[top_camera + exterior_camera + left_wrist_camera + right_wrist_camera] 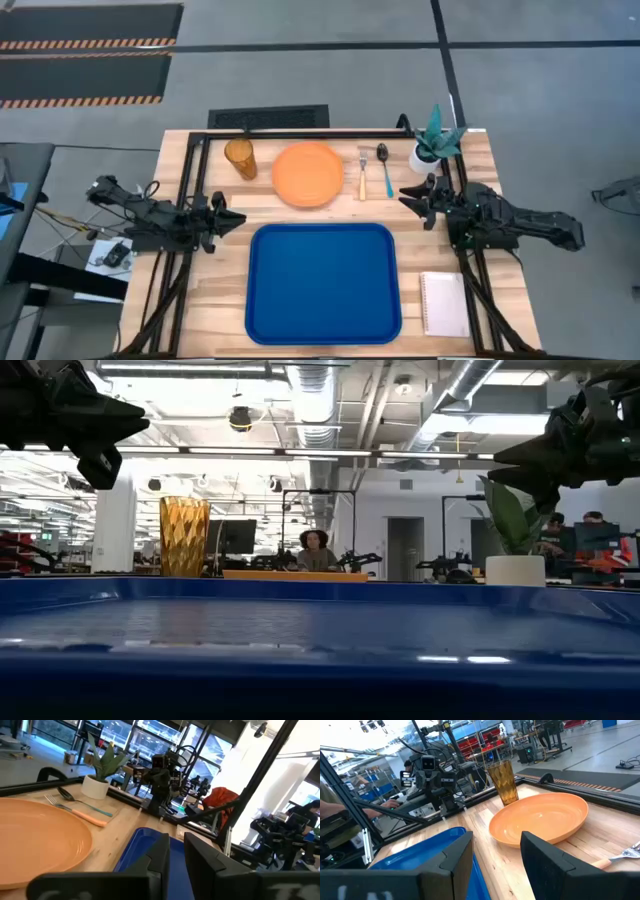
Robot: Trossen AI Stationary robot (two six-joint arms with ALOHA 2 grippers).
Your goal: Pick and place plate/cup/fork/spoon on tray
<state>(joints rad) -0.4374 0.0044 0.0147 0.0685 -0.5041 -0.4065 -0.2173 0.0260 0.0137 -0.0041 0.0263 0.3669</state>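
Observation:
The blue tray lies at the table's near middle. Beyond it in a row lie the amber cup, upright, the orange plate, the fork with a tan handle and the spoon with a teal handle, all flat on the wood. My left gripper hovers left of the tray's far left corner, open by a narrow gap and empty. My right gripper hovers right of the fork and spoon, open and empty.
A white pot with a green plant stands at the far right, close to the spoon. A white notepad lies right of the tray. Black frame rails run along the table's left, right and far sides. People sit in the room beyond.

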